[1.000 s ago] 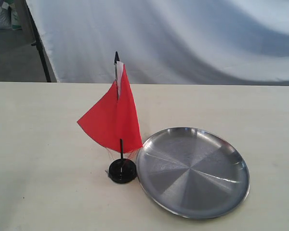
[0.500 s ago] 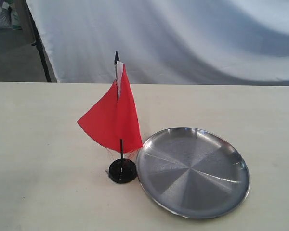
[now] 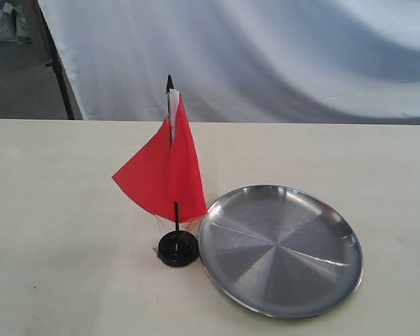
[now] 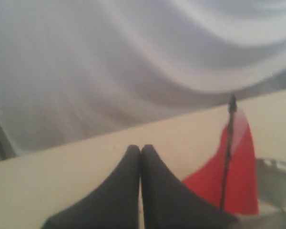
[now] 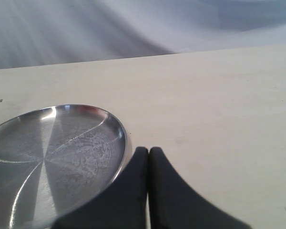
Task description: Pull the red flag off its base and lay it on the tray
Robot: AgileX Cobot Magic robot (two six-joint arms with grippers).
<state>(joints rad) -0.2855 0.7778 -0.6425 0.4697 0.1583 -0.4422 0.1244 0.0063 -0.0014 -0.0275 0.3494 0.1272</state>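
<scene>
Since the flag stands upright w/ its pole seated in the base, nothing of the task is done yet. The tray lies bare on the bench. The base sits right at the tray's rim, on the side toward the left arm; touching or a hair apart, can't tell.

Left end effector: fingers pressed together, gripping nothing. It sits off from the tray, w/ the flag between the two in its wrist view. Right end effector: also closed on nothing, near the tray's rim on the side away from the flag. Only a blurred bit of the left one shows in the exterior view, at its left edge.

Left to do, by my read, is everything:
- open one end effector and approach;
- clamp the pole, prob. where it's clear of cloth;
- pull it straight up out of the base, poss. w/ the other arm pinning the base;
- carry it over the tray and lay it flat.
</scene>
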